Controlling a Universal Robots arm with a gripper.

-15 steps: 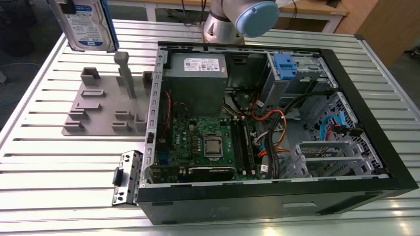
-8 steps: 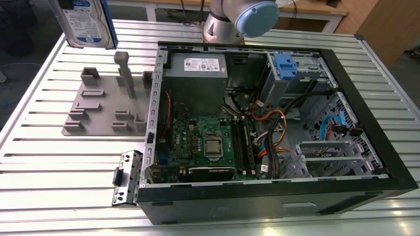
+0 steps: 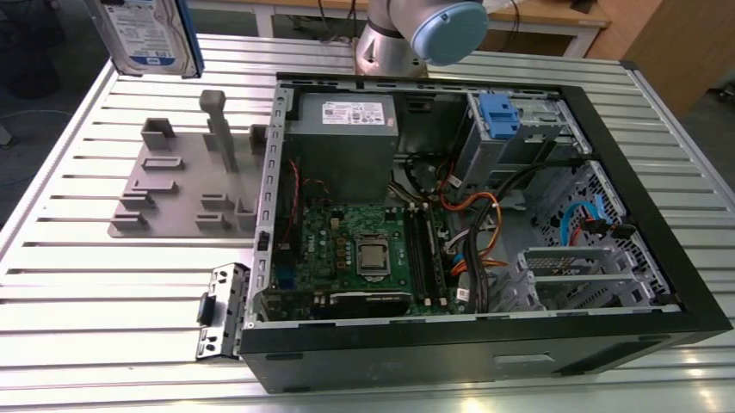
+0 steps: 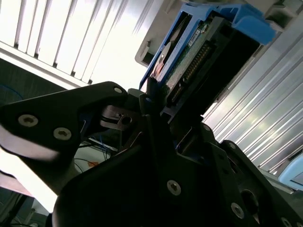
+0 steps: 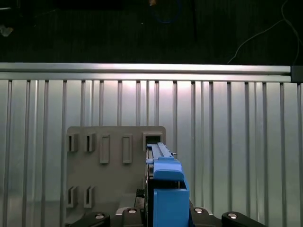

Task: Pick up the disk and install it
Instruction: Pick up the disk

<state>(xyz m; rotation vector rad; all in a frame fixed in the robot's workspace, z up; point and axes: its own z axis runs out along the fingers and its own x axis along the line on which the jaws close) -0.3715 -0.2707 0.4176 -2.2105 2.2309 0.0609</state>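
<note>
Exterior view has the disk (image 3: 147,34) lifted on edge above the worktop (image 3: 69,284), well apart from the open computer case (image 3: 646,215). My tool (image 4: 152,101) is clamped on it. I judge slow, tilt-free carrying best.

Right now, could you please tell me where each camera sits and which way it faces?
Exterior view: off the arm, high, looking down on the slatted table and open computer case; an arm joint shows at the top.
Second wrist view: on the arm, looking along the black pincer shut on the disk.
First wrist view: on the arm, looking down past the pincer and disk onto the grey fixture plate.
Shared: all three show the disk and table.
</note>
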